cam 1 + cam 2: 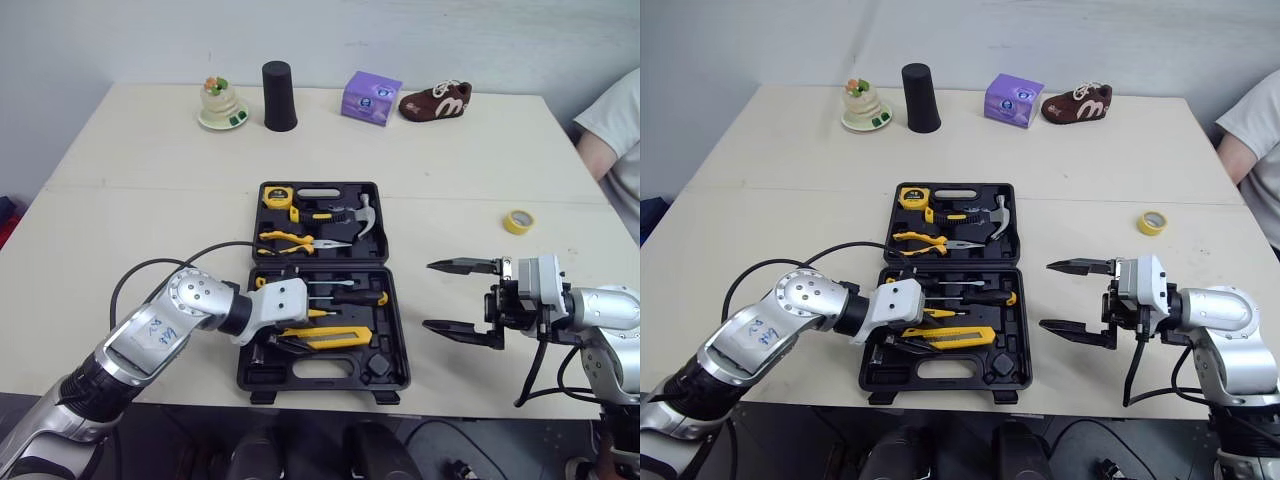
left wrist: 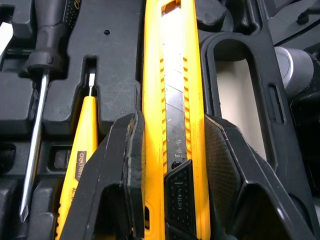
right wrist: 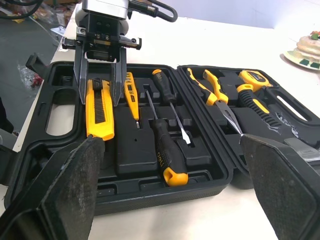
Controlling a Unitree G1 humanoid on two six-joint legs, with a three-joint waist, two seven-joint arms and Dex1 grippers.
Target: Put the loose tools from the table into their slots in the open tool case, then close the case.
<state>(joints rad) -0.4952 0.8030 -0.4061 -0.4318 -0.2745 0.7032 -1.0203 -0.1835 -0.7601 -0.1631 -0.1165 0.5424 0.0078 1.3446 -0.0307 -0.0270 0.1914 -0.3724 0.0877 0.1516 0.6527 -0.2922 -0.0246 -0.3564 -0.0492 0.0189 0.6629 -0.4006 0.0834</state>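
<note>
Cream tabletop [image 1: 120, 200] spreads wide around the work, with a black cup [image 1: 279, 97], a purple tissue pack [image 1: 371, 98] and a brown shoe [image 1: 435, 103] lined up at twelve o'clock, well apart from it. In the head views, the open tool case [image 1: 397, 340] lies at centre, its front half close to the table's six o'clock edge. A hammer [image 1: 365, 215], pliers [image 1: 295, 240] and tape measure [image 1: 277, 196] fill the far half, and screwdrivers [image 1: 350, 297] the front one. Your left gripper [image 1: 283, 330] sits low over the yellow utility knife [image 1: 325, 338]. Your right gripper [image 1: 430, 295] hangs at three o'clock of the case, fingers spread wide on nothing. A yellow tape roll [image 1: 517, 221] lies at two o'clock, well apart from the case, near a person's sleeve [image 1: 612, 130]. Your left wrist view has both pads [image 2: 125, 165] pressed on the knife's sides, the knife lying along its recess beside a yellow tester screwdriver [image 2: 80, 165]. Your right wrist view shows the same clamp from across the case. By my reading the knife is nearly home, so you are left with releasing it, perhaps the tape roll, then closing. Bare table at three o'clock gives you room to work.
</note>
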